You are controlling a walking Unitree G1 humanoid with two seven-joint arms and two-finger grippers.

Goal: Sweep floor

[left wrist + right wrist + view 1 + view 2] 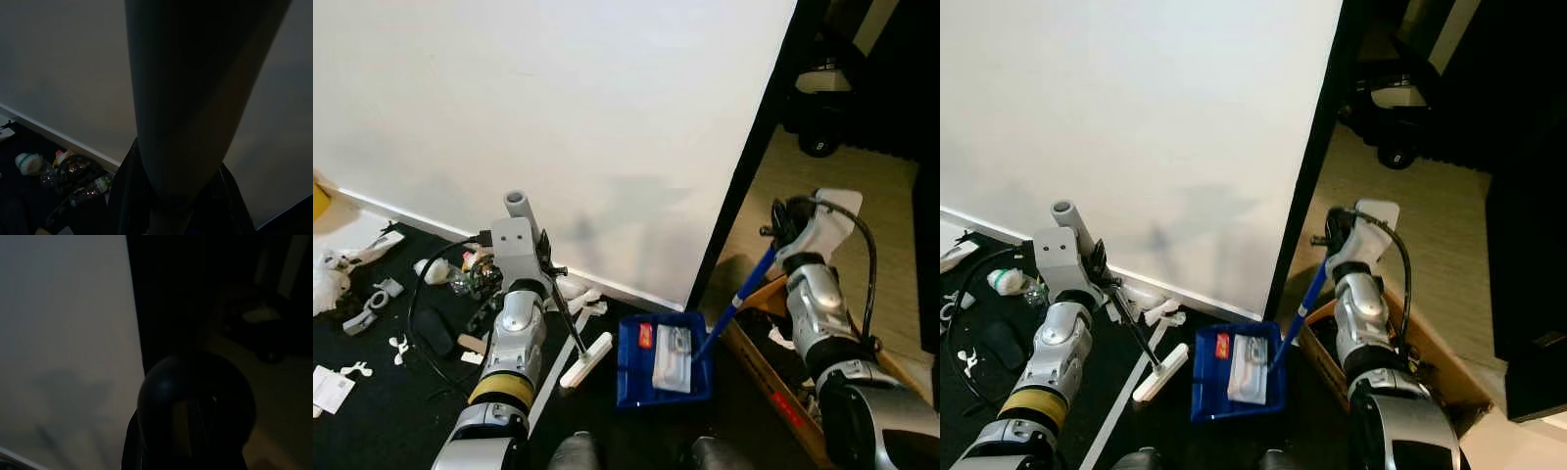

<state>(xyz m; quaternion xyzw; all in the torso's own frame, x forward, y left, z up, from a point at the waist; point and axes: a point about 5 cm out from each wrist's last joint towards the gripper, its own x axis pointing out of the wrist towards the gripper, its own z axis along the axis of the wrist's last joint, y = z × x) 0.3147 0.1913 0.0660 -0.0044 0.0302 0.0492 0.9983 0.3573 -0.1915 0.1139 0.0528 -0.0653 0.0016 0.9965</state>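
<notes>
Left gripper [546, 262], raised near the white wall [558, 117], is closing its black fingers around the thick grey grip tube of a small broom [570, 328]; the handle is slanting down to a white brush head [585, 360] that is resting on the black floor mat [372, 411] just left of the dustpan. In the left wrist view a broad dark shaft [190, 107] is blocking the centre, so finger contact cannot be confirmed there. Right gripper [779, 235] is sitting at the top end of the blue dustpan handle [736, 302], apparently gripping it; how wide the fingers are cannot be told, and the right wrist view is showing a dark rounded knob [195, 401] close to the lens. Blue dustpan [663, 360] is lying flat on the mat between the two arms, carrying a white packet [672, 358] and a red label [645, 335]. Cardboard box [773, 377] is standing just right of the dustpan, at the doorway. Assorted litter [372, 294], including white scraps, a clear plastic bottle [470, 281] and a black cable [421, 294], is lying scattered across the mat to the left of the left arm. White crumpled pieces [579, 292] are lying along the skirting by the broom.
</notes>
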